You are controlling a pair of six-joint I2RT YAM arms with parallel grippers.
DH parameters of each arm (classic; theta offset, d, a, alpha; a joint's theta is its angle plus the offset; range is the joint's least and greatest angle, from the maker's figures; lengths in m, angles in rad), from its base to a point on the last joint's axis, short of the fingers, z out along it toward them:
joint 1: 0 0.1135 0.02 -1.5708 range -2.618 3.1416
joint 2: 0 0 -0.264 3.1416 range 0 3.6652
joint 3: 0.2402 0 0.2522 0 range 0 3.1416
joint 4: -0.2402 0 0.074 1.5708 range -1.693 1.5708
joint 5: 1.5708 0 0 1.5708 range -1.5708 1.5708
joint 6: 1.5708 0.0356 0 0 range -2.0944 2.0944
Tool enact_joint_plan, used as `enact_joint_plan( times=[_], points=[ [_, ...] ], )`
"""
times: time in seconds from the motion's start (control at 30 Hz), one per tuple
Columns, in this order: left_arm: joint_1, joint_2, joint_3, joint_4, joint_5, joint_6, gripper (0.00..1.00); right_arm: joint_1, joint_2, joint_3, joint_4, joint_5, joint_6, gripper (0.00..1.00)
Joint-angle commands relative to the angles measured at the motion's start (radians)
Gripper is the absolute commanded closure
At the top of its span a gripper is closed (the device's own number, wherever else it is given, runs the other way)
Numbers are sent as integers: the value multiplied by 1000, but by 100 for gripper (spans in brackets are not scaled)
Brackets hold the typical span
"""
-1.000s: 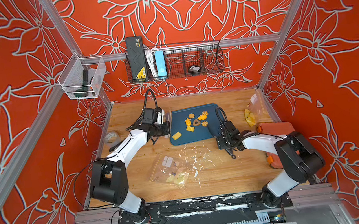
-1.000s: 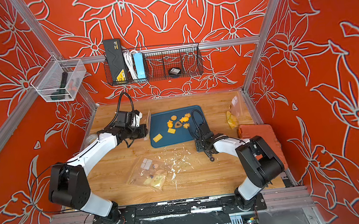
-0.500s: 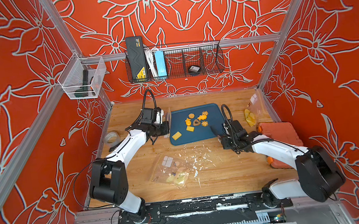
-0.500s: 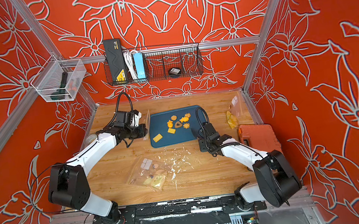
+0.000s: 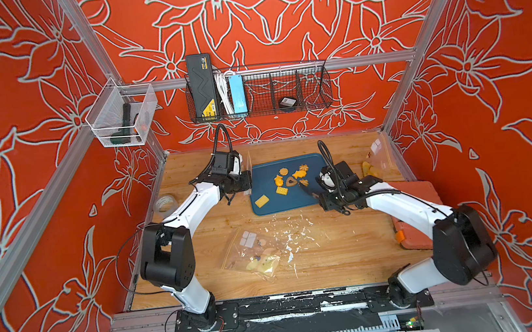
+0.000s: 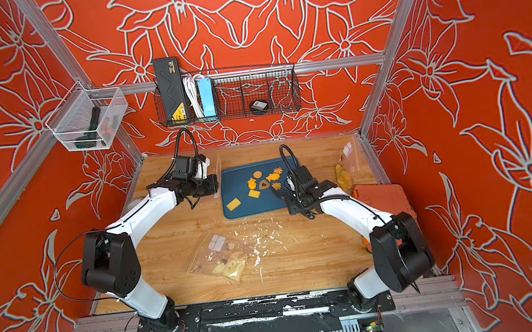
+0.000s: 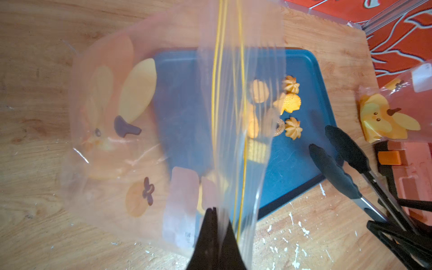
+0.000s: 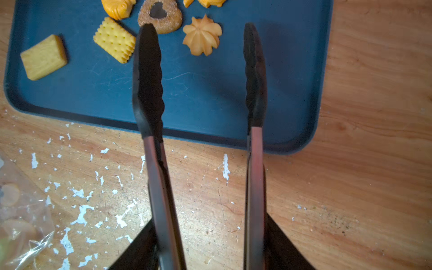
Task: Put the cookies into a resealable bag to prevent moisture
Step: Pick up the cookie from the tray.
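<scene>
In both top views, your cookies [image 5: 291,179] lie on the blue tray [image 5: 296,202], most of them bunched in its far half. One plain rectangular biscuit sits apart toward its near left corner. Your left gripper [image 5: 247,185] stands at the tray's left edge, its fingers pinched on a clear resealable bag [image 5: 248,175] that hangs upright there. Your right gripper [image 6: 291,201] is at the tray's near right corner, clasping tongs [image 6: 277,189] whose black tips reach over the tray just beside the cookies. A second bag [image 5: 254,253] lies flat on the table [image 5: 335,251], well to the near side of the tray. A third bag [image 5: 376,161] and an orange case [image 5: 411,198] sit well to the tray's right.

In the left wrist view, your fingers [image 7: 210,233] are closed flat on the bag's edge beside its yellow zip lines. The bag hangs blurred in front of the tray [image 7: 292,163], so you see some cookies through it and others [image 7: 291,104] clear of it. The tongs [image 7: 339,159] are spread over the tray's corner.

In the right wrist view, your fingers [image 8: 140,247] press the tongs' metal arms from outside. The tips stand apart over the tray [image 8: 210,93]. One tip overlaps the heart cookie [image 8: 161,14], and you cannot tell whether they touch. A flower cookie [image 8: 201,35] lies in the gap between the tips.
</scene>
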Motion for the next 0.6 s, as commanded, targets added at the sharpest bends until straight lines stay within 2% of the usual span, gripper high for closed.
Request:
enact_joint_plan(
  times=[0.0, 0.57],
  points=[
    [-2, 7, -6, 9, -7, 0, 100, 5, 55, 57, -73, 31, -56, 37],
    [-2, 14, -14, 1, 17, 12, 100, 5, 219, 167, -55, 33, -93, 38]
  ],
)
